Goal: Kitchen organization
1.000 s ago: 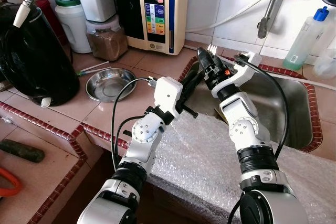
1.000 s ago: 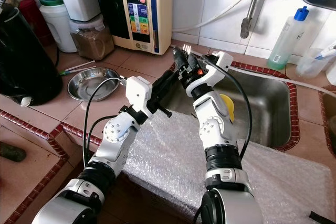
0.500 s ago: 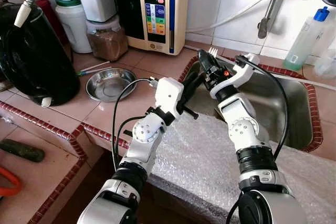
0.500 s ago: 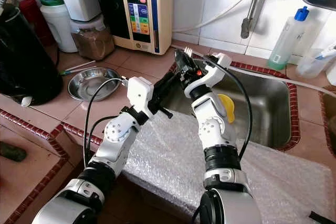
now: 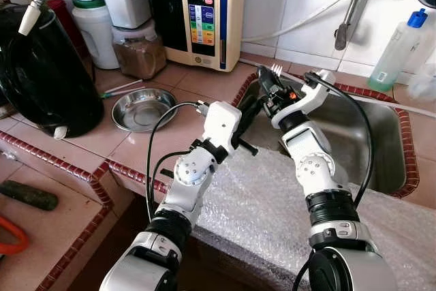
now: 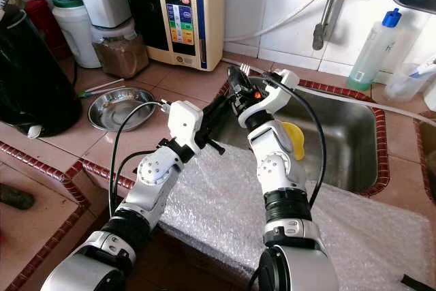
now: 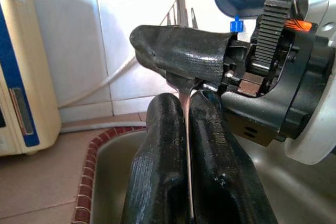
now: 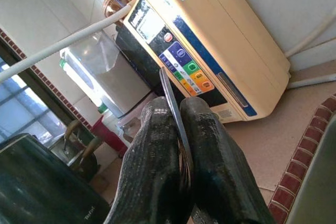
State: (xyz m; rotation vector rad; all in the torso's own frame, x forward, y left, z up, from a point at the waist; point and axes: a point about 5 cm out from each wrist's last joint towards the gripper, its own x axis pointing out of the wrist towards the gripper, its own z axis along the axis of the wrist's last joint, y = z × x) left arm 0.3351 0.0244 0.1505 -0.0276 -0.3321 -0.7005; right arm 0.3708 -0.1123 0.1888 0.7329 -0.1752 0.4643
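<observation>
A metal fork is held over the left rim of the steel sink (image 5: 371, 138), its tines (image 5: 276, 69) pointing up and away. My right gripper (image 5: 266, 78) is shut on the fork just below the tines. My left gripper (image 5: 252, 103) reaches in from the left and is shut on the thin handle (image 7: 186, 145), directly under the right gripper's fingers. In the right wrist view the fork's edge (image 8: 171, 98) sits pinched between the two black fingers. The two grippers nearly touch each other.
Bubble wrap (image 5: 272, 202) covers the counter in front of the sink. On the tiled counter to the left lie a steel bowl (image 5: 142, 108) and a black kettle (image 5: 41, 73), with a water ioniser (image 5: 208, 11) and jars behind. A yellow item (image 6: 295, 134) lies in the sink.
Both grippers stay clamped on the fork. The right wrist has turned slightly and the fork has shifted a little; the left arm has edged closer.
</observation>
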